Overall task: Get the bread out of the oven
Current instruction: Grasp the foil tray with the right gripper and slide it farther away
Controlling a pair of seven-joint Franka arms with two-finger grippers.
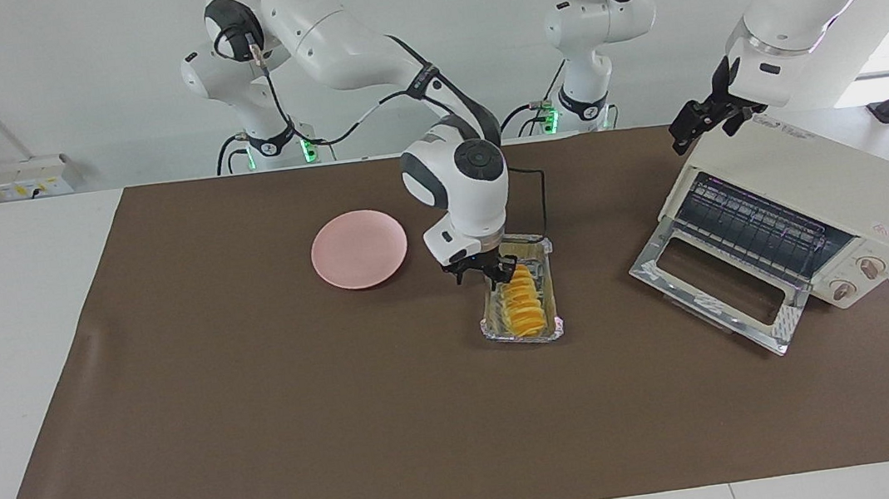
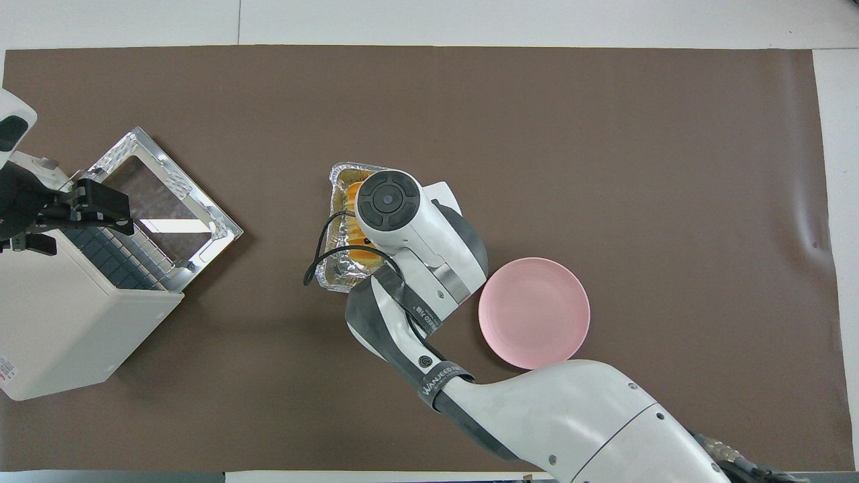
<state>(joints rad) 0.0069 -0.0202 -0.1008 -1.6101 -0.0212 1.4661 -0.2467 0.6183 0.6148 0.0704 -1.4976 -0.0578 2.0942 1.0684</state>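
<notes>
Foil tray [image 1: 523,333] holds bread [image 1: 524,307]; plate [image 1: 359,248] nearby.

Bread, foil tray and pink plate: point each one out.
bread [image 1: 525,307]: facing view, ridged top of the loaf.
foil tray [image 1: 543,250]: facing view, crinkled rim nearest the robots.
pink plate [image 1: 359,248]: facing view, bare centre.

A robotics lab: two white arms bolted beside a white table [image 1: 2,333], brown mat [image 1: 348,428] spread on it, bare wall, cables trailing.
</notes>
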